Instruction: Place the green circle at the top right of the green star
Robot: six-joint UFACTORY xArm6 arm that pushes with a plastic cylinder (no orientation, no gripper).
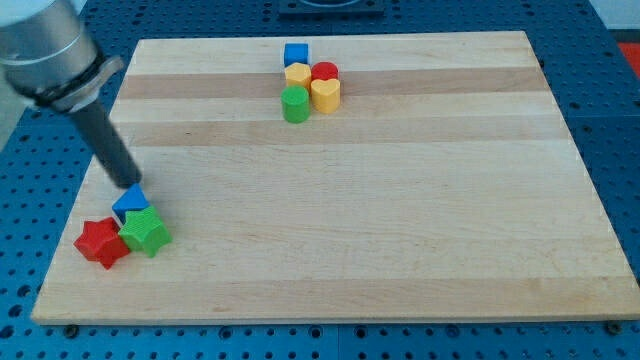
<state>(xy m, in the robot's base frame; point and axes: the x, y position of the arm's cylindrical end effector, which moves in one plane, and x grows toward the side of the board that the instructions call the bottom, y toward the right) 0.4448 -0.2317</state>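
The green circle is a short green cylinder near the view's top centre. It stands at the lower left of a tight cluster of blocks. The green star lies at the view's lower left, touching a red star on its left and a blue triangle just above it. My tip is at the end of the dark rod, right at the blue triangle's upper edge, just above the green star and far to the left of the green circle.
The cluster by the green circle holds a blue cube, a yellow hexagon-like block, a red cylinder and a yellow heart. The wooden board rests on a blue perforated table.
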